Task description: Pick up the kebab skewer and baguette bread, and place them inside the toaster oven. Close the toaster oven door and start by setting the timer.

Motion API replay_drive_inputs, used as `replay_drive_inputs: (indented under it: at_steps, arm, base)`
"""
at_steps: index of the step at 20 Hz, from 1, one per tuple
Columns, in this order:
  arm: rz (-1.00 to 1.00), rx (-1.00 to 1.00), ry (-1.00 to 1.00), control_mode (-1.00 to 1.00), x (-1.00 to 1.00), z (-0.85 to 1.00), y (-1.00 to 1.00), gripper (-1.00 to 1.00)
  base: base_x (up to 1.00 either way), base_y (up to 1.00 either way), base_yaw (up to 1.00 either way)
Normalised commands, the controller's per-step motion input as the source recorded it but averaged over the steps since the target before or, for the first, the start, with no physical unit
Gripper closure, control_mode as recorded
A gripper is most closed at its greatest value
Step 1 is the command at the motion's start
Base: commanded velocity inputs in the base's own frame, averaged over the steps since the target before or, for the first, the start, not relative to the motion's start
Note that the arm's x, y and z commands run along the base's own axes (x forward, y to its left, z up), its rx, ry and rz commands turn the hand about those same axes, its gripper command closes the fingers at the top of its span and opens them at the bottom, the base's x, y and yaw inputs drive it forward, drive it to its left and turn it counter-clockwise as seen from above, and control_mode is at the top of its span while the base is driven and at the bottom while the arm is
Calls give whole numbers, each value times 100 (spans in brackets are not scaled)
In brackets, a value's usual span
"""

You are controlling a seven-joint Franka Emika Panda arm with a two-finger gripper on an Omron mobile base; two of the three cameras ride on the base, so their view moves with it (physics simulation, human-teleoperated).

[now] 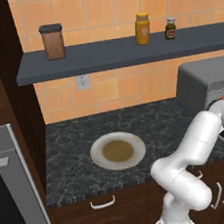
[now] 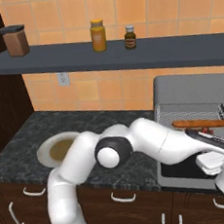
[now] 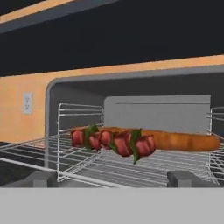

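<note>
Red-chunk kebab skewer (image 3: pixel 113 142) lying on wire rack (image 3: pixel 131 168) inside toaster oven (image 2: pixel 190 93), just before baguette bread (image 3: pixel 183 141); tool (image 3: pixel 111 178) released, holding nothing; door down.

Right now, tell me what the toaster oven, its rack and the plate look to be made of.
Toaster oven: looks like brushed grey metal, matte, with a smooth flat shell.
Rack: thin pale wires with gaps between them, probably steel wire; the baguette bread and kebab skewer lie on it.
Plate: off-white rim around a brownish centre, probably glazed ceramic, though the render leaves that open.
</note>
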Motion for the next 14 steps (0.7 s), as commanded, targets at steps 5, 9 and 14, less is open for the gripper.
replay_drive_inputs:
  at_steps: [5,9,14]
  arm:
    - [-21,-5,-27,-100,0,6,25,-100]
    - [-5,0,-18,-100,-11,4,-10,-100]
    - [-8,0,-2,-100,-16,-20,-3,-100]
  base:
    - [0,0,0]
    - [0,0,0]
    - [0,0,0]
